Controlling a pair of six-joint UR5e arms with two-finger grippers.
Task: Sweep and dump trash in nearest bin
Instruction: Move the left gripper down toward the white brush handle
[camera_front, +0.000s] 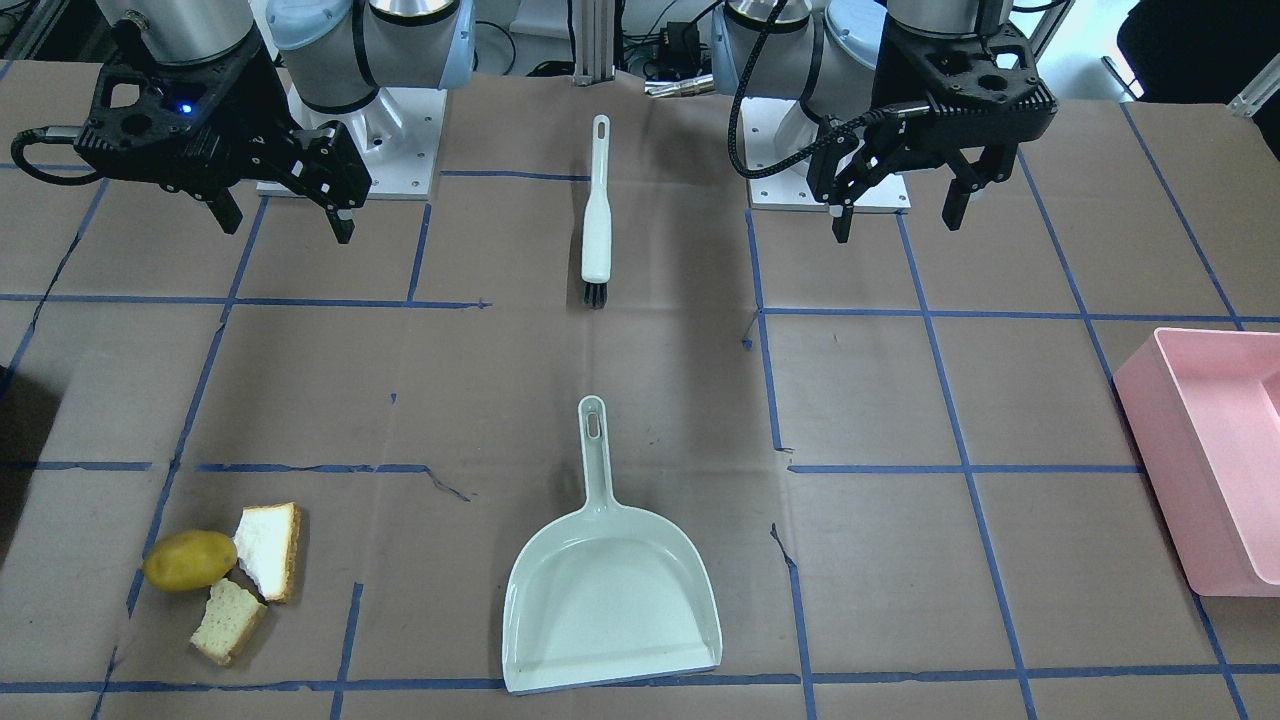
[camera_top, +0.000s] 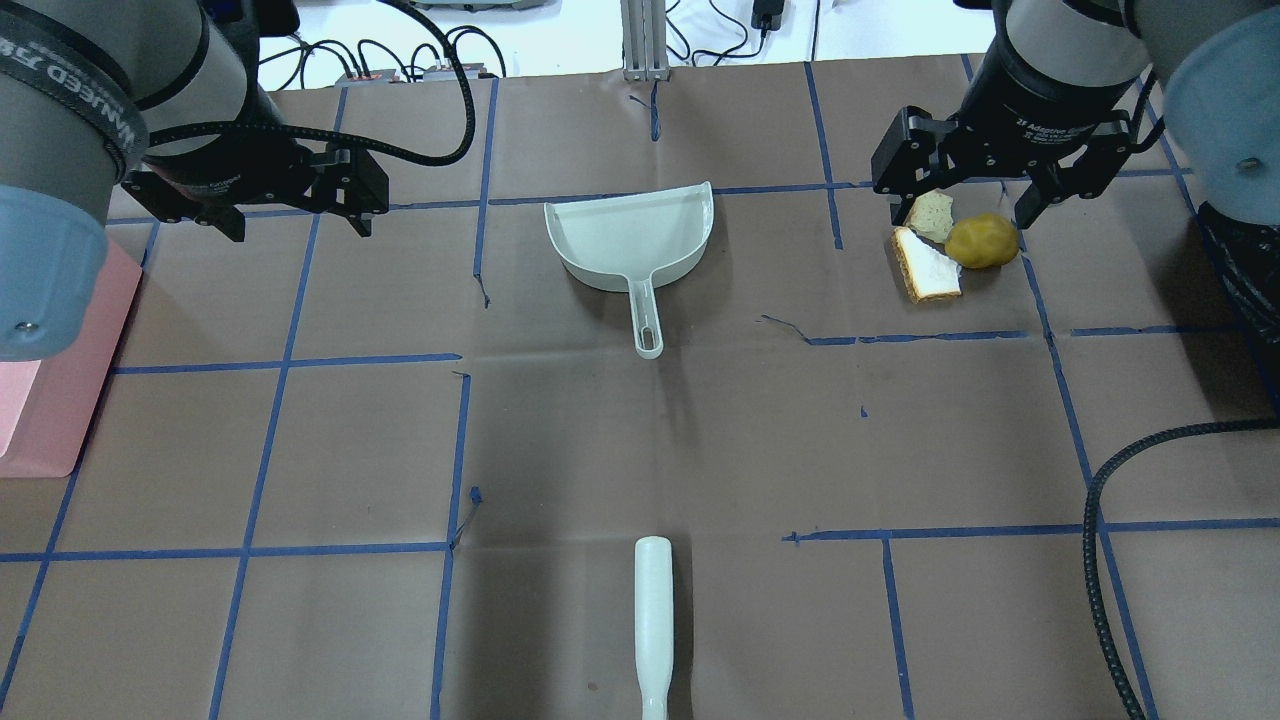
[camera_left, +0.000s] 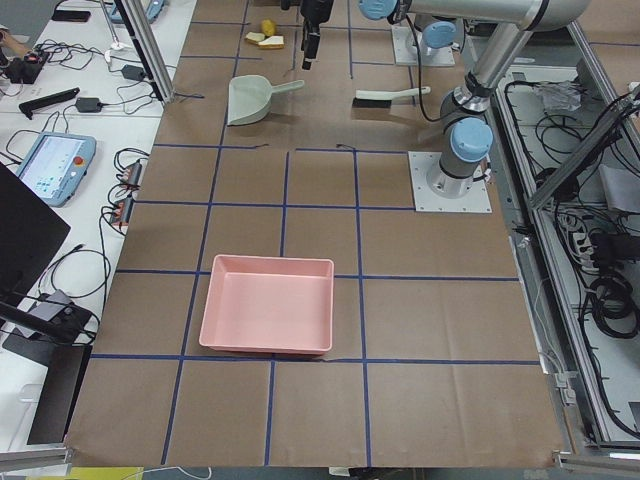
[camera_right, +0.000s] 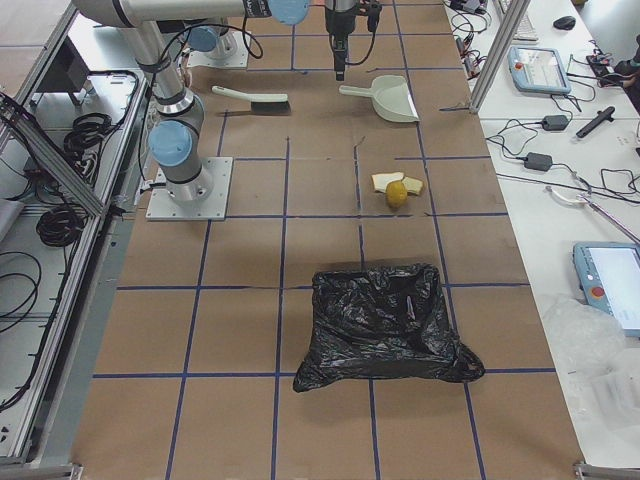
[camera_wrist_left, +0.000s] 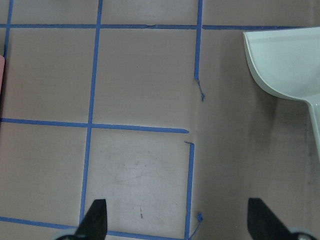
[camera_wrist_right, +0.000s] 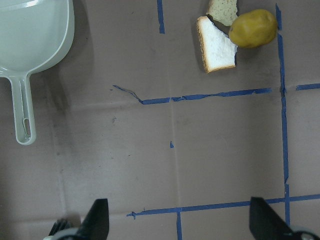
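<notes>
The trash lies together near the table's far edge on my right: a yellow-brown potato (camera_front: 190, 560) (camera_top: 982, 241) (camera_wrist_right: 253, 28) and two bread pieces (camera_front: 268, 550) (camera_front: 228, 620) (camera_top: 928, 265) (camera_wrist_right: 217, 44). A pale green dustpan (camera_front: 610, 590) (camera_top: 630, 235) (camera_wrist_right: 32, 35) lies flat at the middle, handle towards me. A white brush (camera_front: 597, 220) (camera_top: 654, 610) lies near my base. My right gripper (camera_front: 285, 220) (camera_top: 960, 210) (camera_wrist_right: 180, 220) is open and empty, hovering high. My left gripper (camera_front: 897, 220) (camera_top: 297, 225) (camera_wrist_left: 177, 220) is open and empty, hovering left of the dustpan (camera_wrist_left: 287, 60).
A pink bin (camera_front: 1210, 460) (camera_left: 268, 305) stands at the table's end on my left. A black trash bag bin (camera_right: 385, 325) stands at the end on my right, close to the trash. Blue tape lines grid the brown table cover.
</notes>
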